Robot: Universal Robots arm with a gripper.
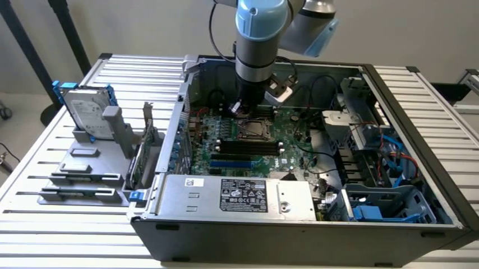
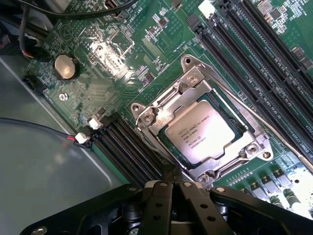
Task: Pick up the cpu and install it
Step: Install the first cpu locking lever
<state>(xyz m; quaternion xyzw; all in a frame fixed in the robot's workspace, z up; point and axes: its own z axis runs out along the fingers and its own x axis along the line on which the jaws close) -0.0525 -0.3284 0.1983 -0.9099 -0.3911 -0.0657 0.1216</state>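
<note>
The gripper (image 2: pixel 168 196) appears in the wrist view as a black, bolted metal assembly cut off at the frame edge. Its fingers are pressed together. In the exterior view the arm (image 1: pixel 258 39), a blue and grey cylinder, descends into the open computer case (image 1: pixel 419 168) and blocks the gripper (image 1: pixel 241 110) and part of the socket area.

The cpu (image 2: pixel 199 130) is a flat square chip with a matte silver-grey metal top and fine printed text too small to read. It lies inside the socket frame (image 2: pixel 195 93), a bright stamped-steel bracket with rounded corners and screw heads. The cpu sits level within the frame's opening, with a dark rim visible around it. The gripper is above it and not in contact with it.

The motherboard (image 2: pixel 122 63) is green with small components and glare patches. Black memory slots (image 2: pixel 254 63) run along both sides of the socket. A round coin cell battery (image 2: pixel 65 67) sits near one edge.

In the exterior view, a silver hard drive (image 1: pixel 86 112) with a blue bracket stands upright on a grey holder at the exterior view's left, outside the case. The power supply (image 1: pixel 239 196) is a grey metal box with a label.
</note>
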